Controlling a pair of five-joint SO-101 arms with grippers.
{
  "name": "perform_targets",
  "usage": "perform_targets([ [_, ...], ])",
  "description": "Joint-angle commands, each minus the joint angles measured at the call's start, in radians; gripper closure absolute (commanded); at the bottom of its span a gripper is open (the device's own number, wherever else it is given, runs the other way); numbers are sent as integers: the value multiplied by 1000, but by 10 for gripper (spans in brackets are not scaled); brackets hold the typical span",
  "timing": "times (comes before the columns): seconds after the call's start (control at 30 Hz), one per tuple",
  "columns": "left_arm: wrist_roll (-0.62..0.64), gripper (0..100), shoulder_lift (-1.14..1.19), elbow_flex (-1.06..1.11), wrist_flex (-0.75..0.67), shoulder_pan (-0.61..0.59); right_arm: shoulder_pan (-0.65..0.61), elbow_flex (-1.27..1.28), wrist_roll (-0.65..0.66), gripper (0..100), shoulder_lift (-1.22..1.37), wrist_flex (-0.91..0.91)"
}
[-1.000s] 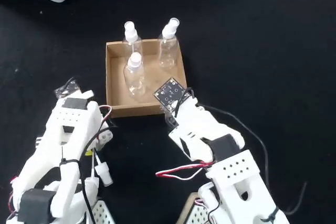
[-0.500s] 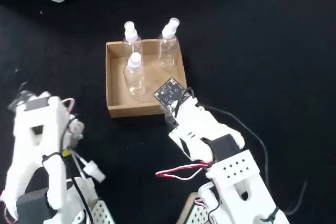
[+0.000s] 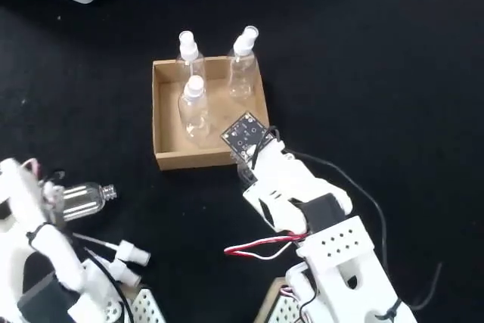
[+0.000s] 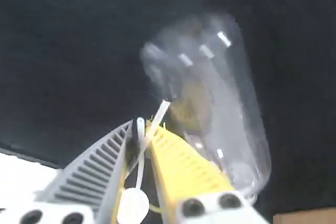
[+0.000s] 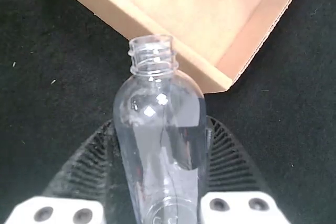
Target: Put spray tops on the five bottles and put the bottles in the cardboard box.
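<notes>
Bottle [image 5: 157,98] with no top is clamped in the right pincer [image 5: 160,124], neck pointing at the cardboard box [image 5: 199,19] just ahead; left pincer [image 4: 142,125] looks pinched on a spray top [image 4: 159,114] by its tube.

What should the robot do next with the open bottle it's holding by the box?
Probably bring a white spray top over to it. The clear plastic bottle held by the right gripper has a bare neck, so it isn't ready for the brown cardboard box.
</notes>
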Motion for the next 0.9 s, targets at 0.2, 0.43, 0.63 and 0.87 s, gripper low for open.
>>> perform_targets([
  [0.2,-157,970,-12,-93,8,-243,31,-5,0,917,-31,-29],
  [0.43,-158,948,-12,-159,8,-340,31,-5,0,917,-31,-28],
  [0.63,-158,644,-12,-166,8,-398,31,-5,0,917,-31,-26],
  [0.87,-158,574,-12,-168,8,-417,31,-5,0,917,-31,-26],
])
